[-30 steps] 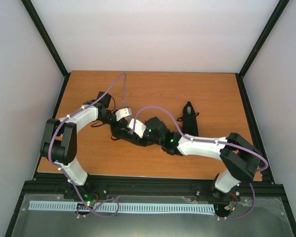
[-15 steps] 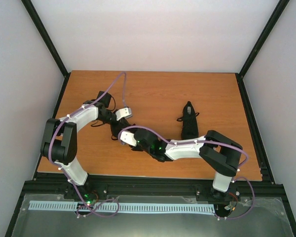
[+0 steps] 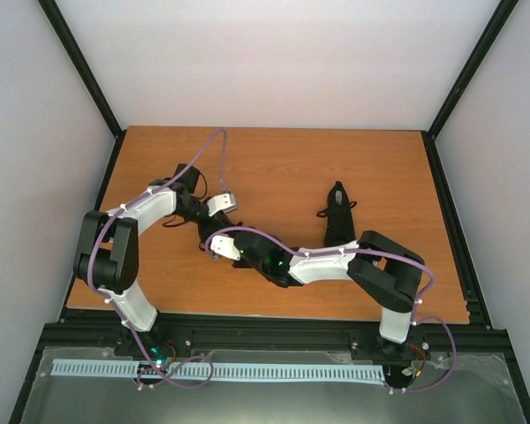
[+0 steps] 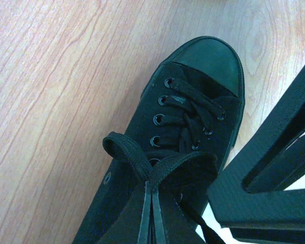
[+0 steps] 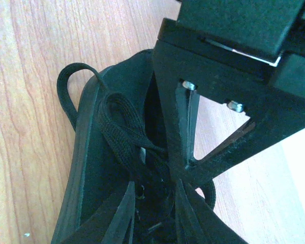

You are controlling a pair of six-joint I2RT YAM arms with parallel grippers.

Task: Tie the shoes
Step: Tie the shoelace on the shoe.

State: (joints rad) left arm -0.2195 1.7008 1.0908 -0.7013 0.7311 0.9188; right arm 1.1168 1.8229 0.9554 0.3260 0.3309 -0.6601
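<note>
Black canvas and thin black lace are what both shoes are made of, so softness is to be expected everywhere but at the rubber toe cap. The shoe under the two wrists is taken as the landmark: it is laid flat on the wooden worktop. The second shoe is seen well apart from it, off its far-right side in the overhead view, and is touched by nothing.

The left tool is held over the tongue of the landmark shoe, behind the last eyelets, with its fingers pressed together on a lace loop that is lifted clear of the canvas. The right tool is set over the lacing of the same shoe, facing the left one; its fingers are seen partly spread with crossed strands lying between them, and no pinch can be made out there.

By the look of it, the shoe is light and would be dragged across the wood by a firm pull, while its upper would be crushed rather than resist. The lace is judged limp, flat and a little slick, so a hold is best taken across its flat width, close to the crossing above the eyelets, where little slack is left to slip.
</note>
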